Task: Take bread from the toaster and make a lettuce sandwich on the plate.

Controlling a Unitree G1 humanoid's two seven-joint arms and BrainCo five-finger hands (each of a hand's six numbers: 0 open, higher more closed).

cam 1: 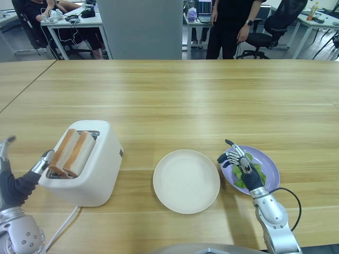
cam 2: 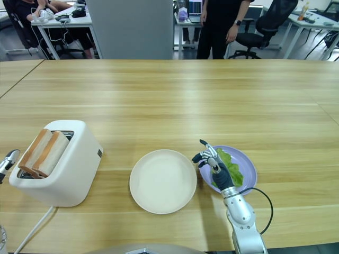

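Fingers (cam 1: 231, 154) on your right hand (cam 1: 241, 165) are spread and empty above the green lettuce leaf (cam 2: 233, 171) on the purple plate (cam 1: 272, 170); your left hand (cam 1: 21, 184) is open beside the white toaster (cam 1: 100, 174), where two brown bread slices (cam 1: 74, 153) stand. Pinch carelessly and you may lift both slices or shove the toaster.

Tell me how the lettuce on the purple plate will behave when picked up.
Probably floppy: the lettuce is a thin, ruffled leaf lying on the purple plate. Likely very light for its spread. Being so thin, it may tear if pinched hard.
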